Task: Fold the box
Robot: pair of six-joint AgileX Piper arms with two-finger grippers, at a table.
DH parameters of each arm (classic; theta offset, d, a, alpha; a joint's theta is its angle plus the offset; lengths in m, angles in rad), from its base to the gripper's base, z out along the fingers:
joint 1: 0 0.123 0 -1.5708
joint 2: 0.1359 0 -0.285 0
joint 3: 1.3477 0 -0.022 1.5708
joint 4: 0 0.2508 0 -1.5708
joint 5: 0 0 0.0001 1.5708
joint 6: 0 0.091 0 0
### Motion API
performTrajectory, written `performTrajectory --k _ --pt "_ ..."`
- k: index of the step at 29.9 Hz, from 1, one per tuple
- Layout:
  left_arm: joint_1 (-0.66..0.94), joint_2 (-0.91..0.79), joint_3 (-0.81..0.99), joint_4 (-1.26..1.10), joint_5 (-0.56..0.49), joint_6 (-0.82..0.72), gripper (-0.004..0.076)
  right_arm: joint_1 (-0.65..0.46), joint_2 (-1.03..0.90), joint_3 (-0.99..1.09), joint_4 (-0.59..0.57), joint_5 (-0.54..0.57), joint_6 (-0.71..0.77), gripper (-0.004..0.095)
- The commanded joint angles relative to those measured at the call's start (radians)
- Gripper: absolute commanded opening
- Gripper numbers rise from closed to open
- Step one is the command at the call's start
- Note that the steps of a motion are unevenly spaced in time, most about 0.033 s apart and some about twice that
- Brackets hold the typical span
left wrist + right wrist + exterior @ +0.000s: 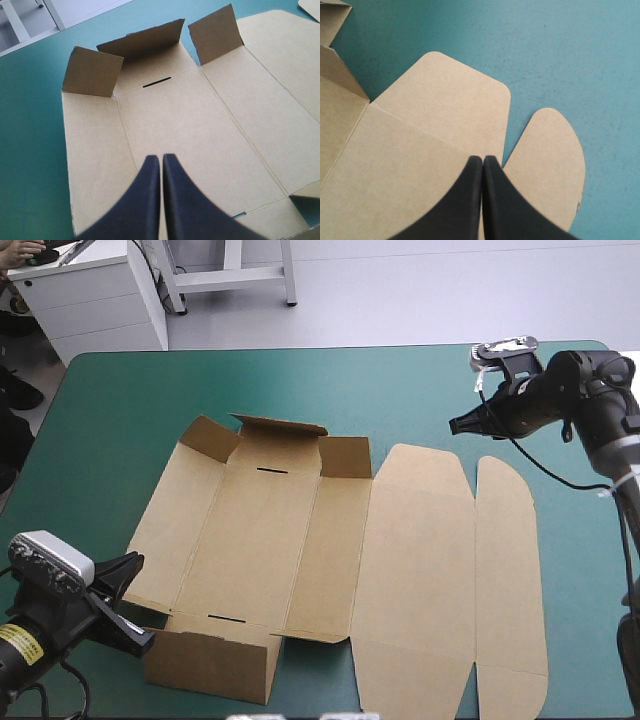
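Nearest the bench's front edge, the box has its short end wall standing upright. The rest of the brown sheet lies open on the teal-green cover, about in the middle of the bench. At the box's near left corner is the left gripper, its black fingers pressed together to a point and holding nothing. It points along the floor panel, where a dark slot lies close to the raised near wall. The left side panel slopes up a little, while the right one lies nearly flat. Right of these, the wide lid panel and the narrow rounded tuck flap both lie flat on the cover, reaching the front edge. At the far end of the floor panel a second slot sits before three upright flaps, the middle one leaning inward. Farther off, above the bench near its far right corner, the right gripper has its fingers also shut together and empty, aimed at the lid's rounded far edge. Nothing lies between either gripper and the board. Beyond the far left corner stands a white cabinet.
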Motion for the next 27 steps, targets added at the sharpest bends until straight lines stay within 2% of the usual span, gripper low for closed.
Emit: performTrajectory --k 1,17,22,27 --pt "-0.002 0.013 -0.032 -0.001 -0.069 0.003 -0.0008 -0.010 -0.117 0.024 -0.019 -0.024 0.006 -0.0018" --pt "-0.002 0.033 -0.042 0.001 -0.068 -0.010 -0.0006 -0.010 -0.555 0.468 -0.019 -0.063 0.017 -0.0018" --pt "-0.002 0.127 -0.098 0.001 -0.030 -0.010 -0.0006 -0.010 -0.696 0.604 -0.019 -0.066 0.024 -0.0019" --pt "-0.002 0.294 -0.199 0.013 0.015 -0.010 -0.0002 -0.010 -0.810 0.688 -0.019 -0.072 0.024 -0.0019"
